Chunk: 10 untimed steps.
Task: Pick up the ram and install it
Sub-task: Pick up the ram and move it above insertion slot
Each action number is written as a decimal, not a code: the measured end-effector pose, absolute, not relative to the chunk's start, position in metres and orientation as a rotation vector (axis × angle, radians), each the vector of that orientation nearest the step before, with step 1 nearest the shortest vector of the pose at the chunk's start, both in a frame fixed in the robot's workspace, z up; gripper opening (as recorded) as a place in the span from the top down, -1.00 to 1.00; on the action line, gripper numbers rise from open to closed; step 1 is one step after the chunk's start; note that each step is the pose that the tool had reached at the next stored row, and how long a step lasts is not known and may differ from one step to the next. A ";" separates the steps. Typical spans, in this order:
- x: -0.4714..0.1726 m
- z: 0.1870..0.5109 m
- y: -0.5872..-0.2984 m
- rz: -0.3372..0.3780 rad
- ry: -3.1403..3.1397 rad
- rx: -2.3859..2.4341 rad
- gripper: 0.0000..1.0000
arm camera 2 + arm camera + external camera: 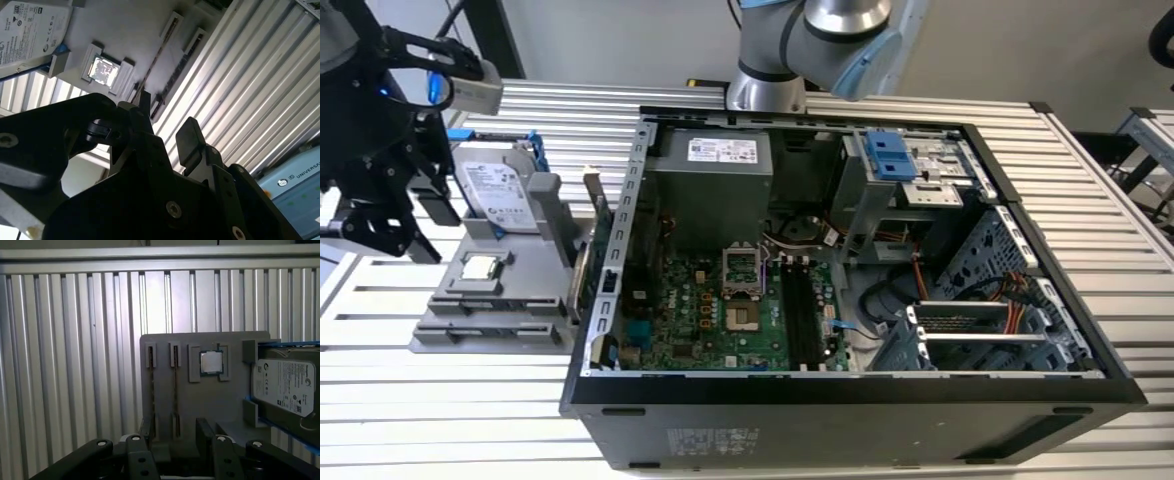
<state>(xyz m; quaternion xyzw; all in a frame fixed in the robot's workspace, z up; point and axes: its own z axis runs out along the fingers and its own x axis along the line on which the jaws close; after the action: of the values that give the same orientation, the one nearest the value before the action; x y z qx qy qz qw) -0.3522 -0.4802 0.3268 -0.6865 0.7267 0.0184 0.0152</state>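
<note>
A: Where's the ram [174, 385]?
B: On edge in a slot of the grey holder [200, 405], which sits on the slatted counter [60, 365]. A second stick [151, 385] stands in the next slot, parallel and just beside it, not touching.
A: Gripper [175, 434] [167, 115]?
B: Jaws released, nothing held. In both wrist views the two black fingers [205, 432] stand apart with a clear gap. In the first wrist view the ram lines up with that gap. The gripper hovers over the holder with no contact.
A: What else is on the holder?
B: A square silver processor chip [211, 362] sits in its pocket beside the ram slots. Past it, at the end of the holder, is a silver hard drive [287, 385] with blue rails.
A: Exterior view?
B: The gripper is at the exterior view's left, above the holder. The open computer case [854, 385] lies just beside the holder, on the exterior view's right, with the motherboard [720, 300] showing. The arm base [767, 70] is at the far side of the case.
A: So is the ram in the case?
B: No, it's in the holder, outside the case.
</note>
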 end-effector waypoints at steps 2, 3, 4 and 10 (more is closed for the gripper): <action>-0.352 0.325 -0.480 0.057 2.261 -2.136 -1.00; -0.352 0.324 -0.480 0.057 2.261 -2.136 -1.00; -0.352 0.324 -0.480 0.057 2.261 -2.136 -1.00; -0.352 0.321 -0.480 0.057 2.262 -2.136 -1.00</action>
<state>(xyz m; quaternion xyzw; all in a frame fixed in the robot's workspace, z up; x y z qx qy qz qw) -0.3522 -0.4802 0.3209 -0.6865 0.7268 0.0184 0.0151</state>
